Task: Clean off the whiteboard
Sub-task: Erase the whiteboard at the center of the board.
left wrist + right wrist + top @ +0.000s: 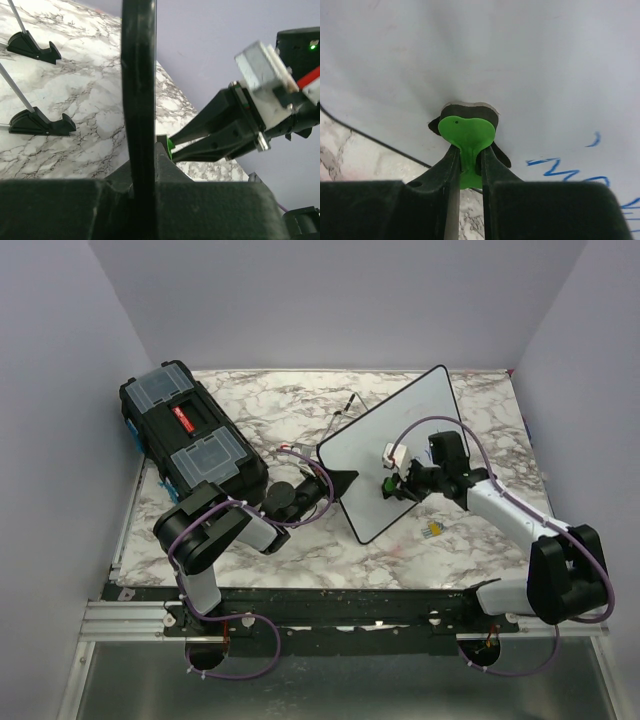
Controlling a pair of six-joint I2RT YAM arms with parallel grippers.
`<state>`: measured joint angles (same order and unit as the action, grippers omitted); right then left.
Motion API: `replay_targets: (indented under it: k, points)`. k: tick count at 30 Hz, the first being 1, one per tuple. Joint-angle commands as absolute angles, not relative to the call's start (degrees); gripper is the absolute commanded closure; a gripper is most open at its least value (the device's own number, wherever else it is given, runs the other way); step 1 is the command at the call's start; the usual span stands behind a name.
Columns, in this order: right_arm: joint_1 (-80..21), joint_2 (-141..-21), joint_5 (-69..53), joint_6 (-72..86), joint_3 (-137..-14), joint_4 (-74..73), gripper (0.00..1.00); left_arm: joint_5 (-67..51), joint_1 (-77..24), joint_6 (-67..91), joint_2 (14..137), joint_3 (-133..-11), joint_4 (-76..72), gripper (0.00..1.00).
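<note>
The whiteboard [365, 465] stands tilted on its edge in the middle of the table, its white face towards the right arm. My left gripper [335, 480] is shut on its black frame at the left edge [139, 100]. My right gripper [395, 485] is shut on a green eraser [467, 132] and presses its dark pad against the board's face [520, 60]. Blue handwriting [560, 167] lies just right of the eraser. In the left wrist view the right gripper [200, 142] and the green eraser [170, 146] show beyond the frame.
A black toolbox [190, 430] with clear lid trays lies at the back left. Two black feet [40, 124] on thin rods rest on the marble table behind the board. A small yellowish item [432, 530] lies on the table near the right arm. Walls close three sides.
</note>
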<state>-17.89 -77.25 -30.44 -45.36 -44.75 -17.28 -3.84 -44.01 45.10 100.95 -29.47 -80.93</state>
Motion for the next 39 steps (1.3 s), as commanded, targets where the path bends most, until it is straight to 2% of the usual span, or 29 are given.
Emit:
replay_targets:
  k: [1,6,9,15,22,30,39]
  points:
    - [-15.7,-78.2,-25.0,-38.1,-48.3,-8.4,0.99,-11.2,-46.0,47.8,100.1,-31.5,-90.8,1.00]
    - [-9.4,-80.5,-24.3,-38.5,-48.9,-8.8,0.99,-11.4,-46.0,48.0,100.2,-31.4,-91.1,1.00]
    - [-9.0,-80.3,-24.5,-41.9,-46.6,-10.1,0.99,-11.4,-46.0,48.1,100.5,-31.5,-91.2,1.00]
    - [-10.0,-80.7,-37.5,-49.2,-43.8,-18.5,0.99,-11.6,-46.0,48.3,101.0,-32.0,-91.2,1.00]
    - [-15.4,-79.2,-39.6,-45.8,-45.2,-15.4,0.99,-11.4,-46.0,48.4,101.1,-31.9,-91.2,1.00]
    - [-14.8,-77.5,-28.3,-35.6,-49.4,-5.0,0.99,-11.3,-46.0,48.1,100.6,-31.5,-91.2,1.00]
    - [-9.6,-78.8,-25.8,-39.3,-45.6,-6.2,0.99,-11.4,-46.0,47.9,100.4,-31.4,-91.2,1.00]
